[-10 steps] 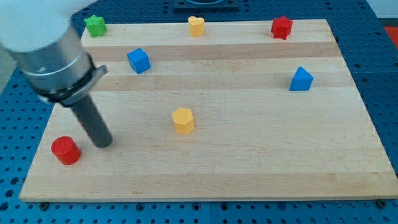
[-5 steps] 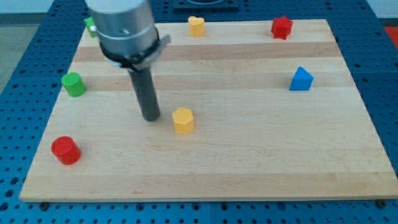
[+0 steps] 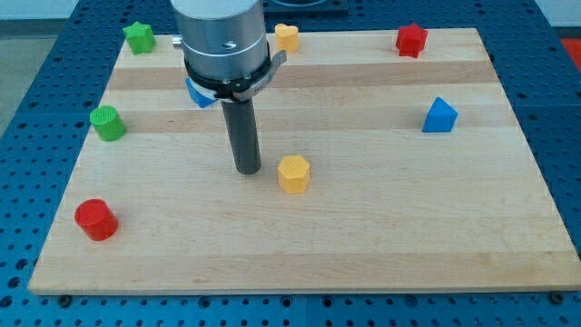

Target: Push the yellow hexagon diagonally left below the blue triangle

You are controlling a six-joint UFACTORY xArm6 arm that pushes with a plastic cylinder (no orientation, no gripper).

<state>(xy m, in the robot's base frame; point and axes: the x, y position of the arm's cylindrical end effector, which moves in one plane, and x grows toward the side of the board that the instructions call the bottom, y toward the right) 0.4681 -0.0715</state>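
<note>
The yellow hexagon lies on the wooden board near its middle. The blue triangle sits far to the view's right and a little higher. My tip rests on the board just left of the yellow hexagon, a small gap away. The arm's grey body rises above it toward the view's top.
A blue cube is mostly hidden behind the arm. A green cylinder and a red cylinder are at the left. A green star, a yellow heart and a red star line the top edge.
My tip swept from the lower left toward the right, up to the yellow hexagon. The hexagon has slid a little to the right and slightly up.
</note>
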